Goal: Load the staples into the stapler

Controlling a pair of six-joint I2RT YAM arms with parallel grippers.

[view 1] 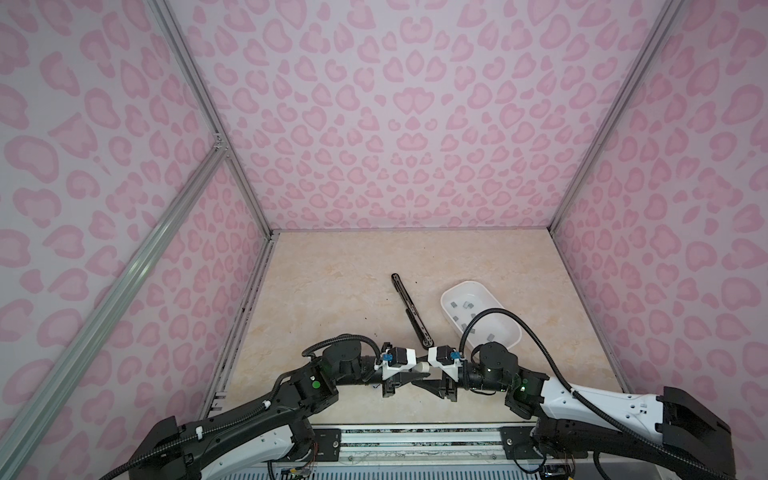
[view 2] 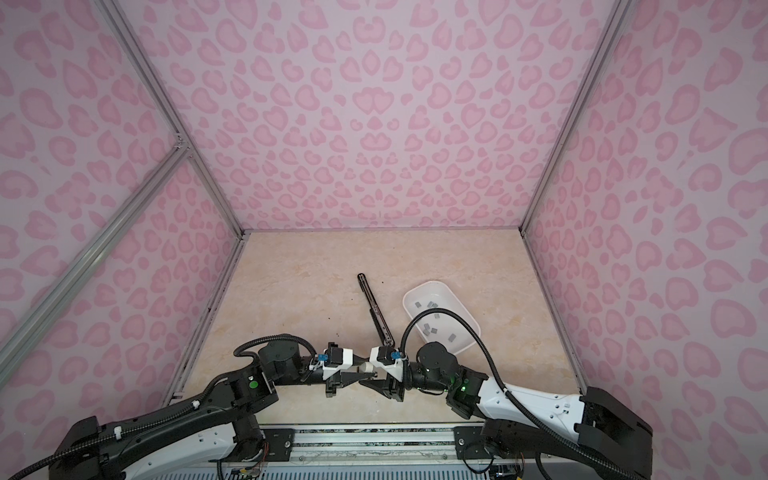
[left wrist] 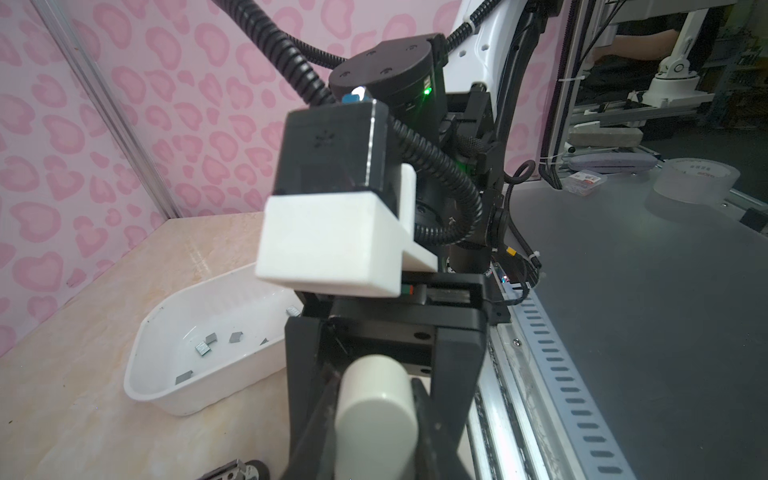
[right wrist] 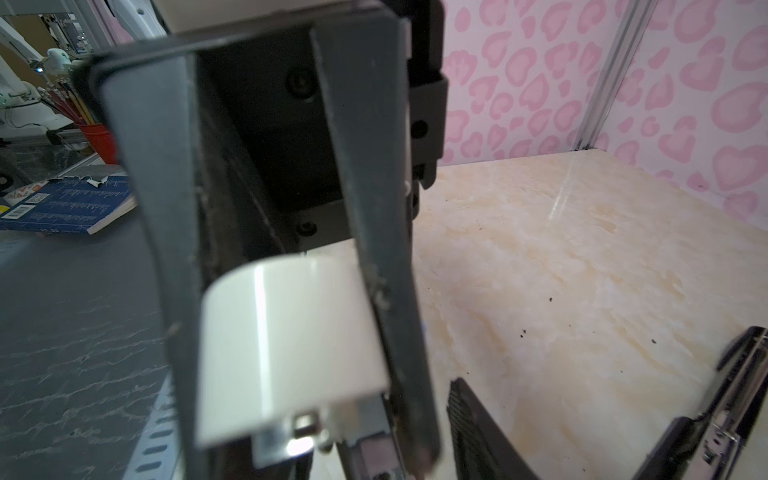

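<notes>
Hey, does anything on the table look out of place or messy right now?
The black stapler lies folded open flat, slanted across the table. Small dark specks dot the tabletop around it. The staples sit loose in the white tray, none visibly spilled.

My left arm [view 1: 308, 386] and right arm [view 1: 598, 405] bend inward, wrists facing nose to nose. My left jaws clamp the white stapler [left wrist: 376, 399]. My right jaws stand parted just before it.

Beige marble-look tabletop [view 1: 332, 291]: white oval plastic tray [view 1: 486, 297]; long black metal stapler [view 1: 409, 307], opened flat, just left of tray.
</notes>
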